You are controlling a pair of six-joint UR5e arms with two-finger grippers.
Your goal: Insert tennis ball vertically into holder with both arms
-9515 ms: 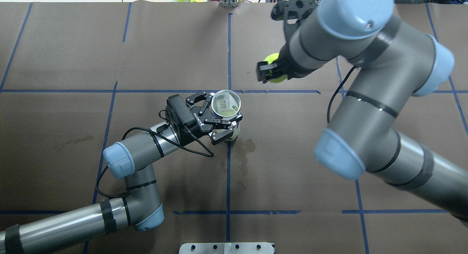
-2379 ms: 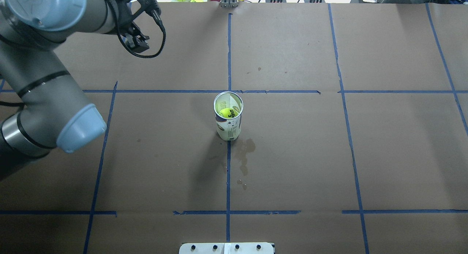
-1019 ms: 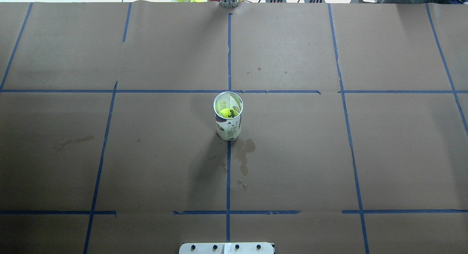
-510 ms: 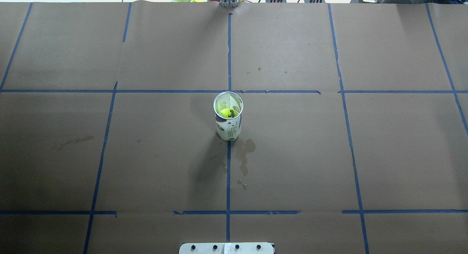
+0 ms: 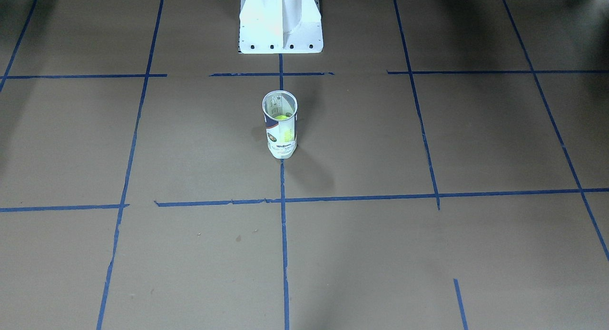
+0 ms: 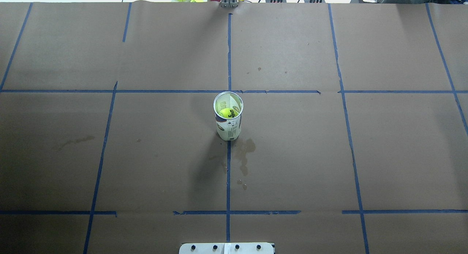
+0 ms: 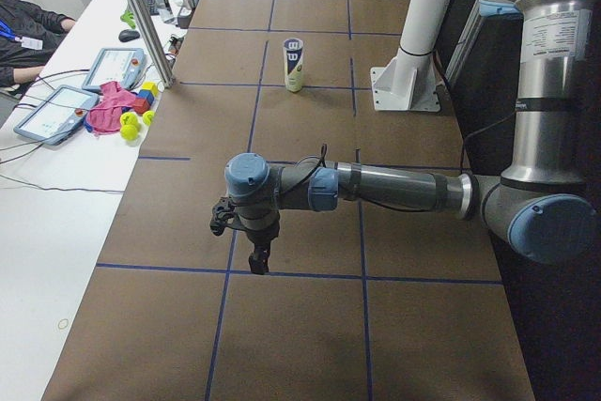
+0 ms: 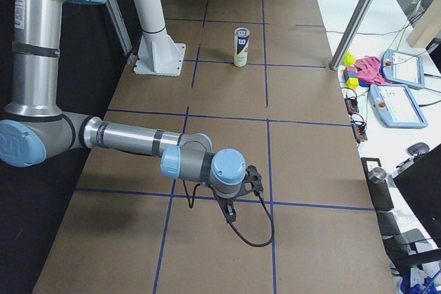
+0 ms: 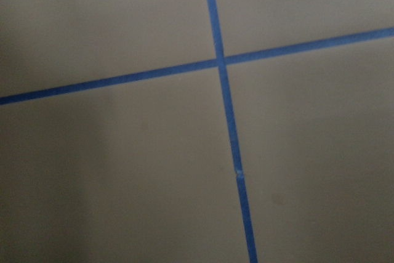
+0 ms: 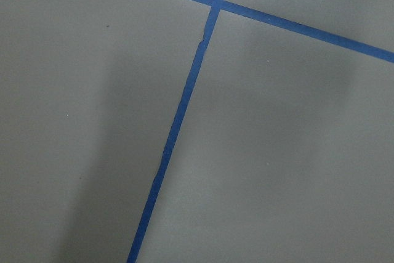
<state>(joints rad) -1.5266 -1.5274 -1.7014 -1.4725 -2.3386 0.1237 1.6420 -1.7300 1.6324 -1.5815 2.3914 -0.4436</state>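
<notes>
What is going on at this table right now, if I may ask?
Nothing is being handled at this moment. The holder stands upright on its own in the middle of the table, with a tennis ball lying inside it, so the insertion looks done. The left gripper and the right gripper hang low over the table near its two ends, far from the holder, and neither seems to carry anything. Whether they are open or shut cannot be told from the side views.

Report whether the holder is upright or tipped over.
Upright: the holder stands on its base, open mouth facing up, with the tennis ball inside.
</notes>
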